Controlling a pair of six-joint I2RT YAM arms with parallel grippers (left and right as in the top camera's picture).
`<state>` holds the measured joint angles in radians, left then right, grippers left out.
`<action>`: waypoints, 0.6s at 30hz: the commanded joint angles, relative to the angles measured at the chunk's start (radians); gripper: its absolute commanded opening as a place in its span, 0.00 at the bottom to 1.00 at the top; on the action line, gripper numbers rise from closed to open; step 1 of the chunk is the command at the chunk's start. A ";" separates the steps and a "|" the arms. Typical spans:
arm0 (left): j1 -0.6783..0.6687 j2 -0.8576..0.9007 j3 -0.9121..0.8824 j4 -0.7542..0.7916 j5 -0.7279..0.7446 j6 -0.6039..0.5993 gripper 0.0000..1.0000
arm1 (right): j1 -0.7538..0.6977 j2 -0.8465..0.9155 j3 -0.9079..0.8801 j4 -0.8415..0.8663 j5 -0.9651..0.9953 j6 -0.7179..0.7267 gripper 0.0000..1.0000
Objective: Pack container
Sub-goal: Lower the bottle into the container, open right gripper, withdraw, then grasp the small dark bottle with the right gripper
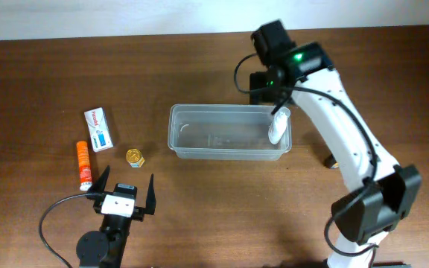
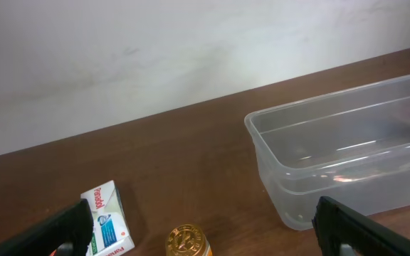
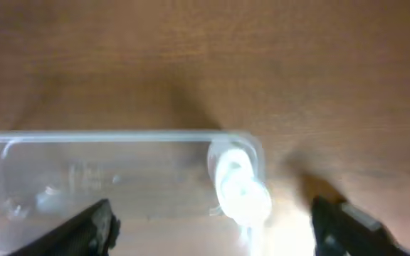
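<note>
The clear plastic container (image 1: 192, 141) lies in the middle of the table. A white tube-like item (image 1: 278, 125) leans inside its right end. My right gripper (image 1: 268, 88) hovers over that end. In the right wrist view its fingers (image 3: 216, 227) are spread wide on either side of the white item (image 3: 239, 186), and the container rim (image 3: 105, 135) runs across the view. My left gripper (image 1: 128, 176) is open and empty near the front left. In the left wrist view its fingers (image 2: 205, 235) frame a gold-capped jar (image 2: 187, 242), with the container (image 2: 347, 149) to the right.
A white and blue medicine box (image 1: 98, 129) (image 2: 107, 219), an orange tube (image 1: 84, 164) and the gold-capped jar (image 1: 135, 157) lie on the table left of the container. The right arm's base (image 1: 363, 216) stands at the front right. A pale wall runs behind the table.
</note>
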<state>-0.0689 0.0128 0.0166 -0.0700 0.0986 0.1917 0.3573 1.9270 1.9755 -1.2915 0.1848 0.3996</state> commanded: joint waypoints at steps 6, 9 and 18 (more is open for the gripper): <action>0.006 -0.007 -0.008 0.002 0.010 0.016 0.99 | -0.106 -0.067 0.121 -0.238 0.002 -0.003 0.88; 0.006 -0.007 -0.008 0.002 0.010 0.016 0.99 | -0.148 -0.077 0.120 -0.333 0.002 -0.003 0.89; 0.006 -0.006 -0.008 0.001 0.010 0.016 0.99 | -0.235 -0.087 0.043 -0.398 -0.047 -0.002 0.96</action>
<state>-0.0685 0.0128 0.0166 -0.0704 0.0986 0.1917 0.1474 1.8648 2.0525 -1.6928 0.1627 0.3882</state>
